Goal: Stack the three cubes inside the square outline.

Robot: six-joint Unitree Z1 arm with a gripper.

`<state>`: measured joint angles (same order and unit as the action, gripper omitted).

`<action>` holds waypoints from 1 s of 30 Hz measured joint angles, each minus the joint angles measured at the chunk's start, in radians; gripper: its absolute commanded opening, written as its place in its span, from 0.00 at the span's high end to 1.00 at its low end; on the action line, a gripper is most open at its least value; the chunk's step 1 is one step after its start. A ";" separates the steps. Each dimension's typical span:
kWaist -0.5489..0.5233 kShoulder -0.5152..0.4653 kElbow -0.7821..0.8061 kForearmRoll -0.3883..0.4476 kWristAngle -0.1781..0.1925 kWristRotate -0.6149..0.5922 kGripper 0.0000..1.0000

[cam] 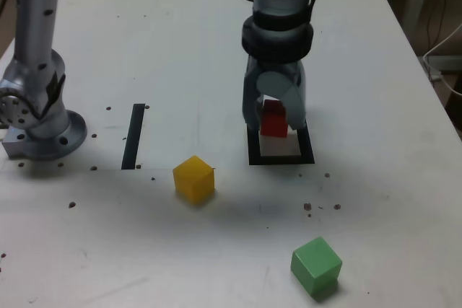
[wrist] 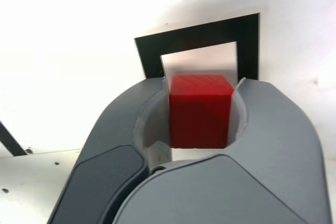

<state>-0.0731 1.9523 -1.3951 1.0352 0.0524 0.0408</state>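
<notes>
My gripper (cam: 274,122) is shut on the red cube (cam: 273,120), holding it over the back part of the square outline (cam: 253,158). In the wrist view the red cube (wrist: 200,109) sits squeezed between the grey fingers (wrist: 131,124), with the black square outline (wrist: 152,59) and its white centre just beyond it. Whether the cube touches the table I cannot tell. The yellow cube (cam: 193,177) lies on the table to the exterior view's left of the outline. Nearer the front edge, toward the exterior view's right, rests the green cube (cam: 316,265).
A narrow black strip (cam: 133,135) lies on the white table left of the outline in the exterior view. A grey metal arm base (cam: 40,117) stands at the far left. Small dark specks dot the tabletop.
</notes>
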 measured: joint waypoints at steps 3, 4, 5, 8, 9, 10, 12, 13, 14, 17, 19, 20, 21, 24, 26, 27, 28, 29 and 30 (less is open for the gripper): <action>-0.004 -0.009 0.018 -0.026 0.000 -0.007 0.73; -0.004 -0.009 0.021 -0.031 0.000 -0.008 0.73; -0.004 -0.009 0.025 -0.037 0.000 -0.008 0.73; -0.004 -0.009 0.035 -0.051 0.001 -0.012 0.73; -0.004 -0.009 0.036 -0.055 0.002 -0.014 0.72; -0.004 -0.009 0.037 -0.058 0.002 -0.015 0.71; -0.004 -0.009 0.039 -0.061 0.002 -0.018 0.69; -0.004 -0.009 0.040 -0.062 0.002 -0.019 0.67; -0.004 -0.009 0.041 -0.062 0.002 -0.020 0.66; -0.004 -0.009 0.047 -0.062 0.002 -0.022 0.57; -0.004 -0.009 0.050 -0.062 0.002 -0.022 0.50; -0.005 -0.009 0.052 -0.062 0.002 -0.022 0.47; -0.006 -0.009 0.054 -0.062 0.002 -0.022 0.44; -0.010 -0.009 0.058 -0.062 0.002 -0.022 0.32; -0.012 -0.009 0.059 -0.062 0.002 -0.022 0.20; -0.013 -0.009 0.059 -0.063 0.002 -0.022 0.14; -0.014 -0.009 0.060 -0.064 0.002 -0.022 0.09; -0.016 -0.009 0.061 -0.067 0.002 -0.022 0.05; -0.017 -0.009 0.061 -0.068 0.002 -0.022 0.02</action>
<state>-0.0898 1.9430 -1.3337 0.9674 0.0542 0.0185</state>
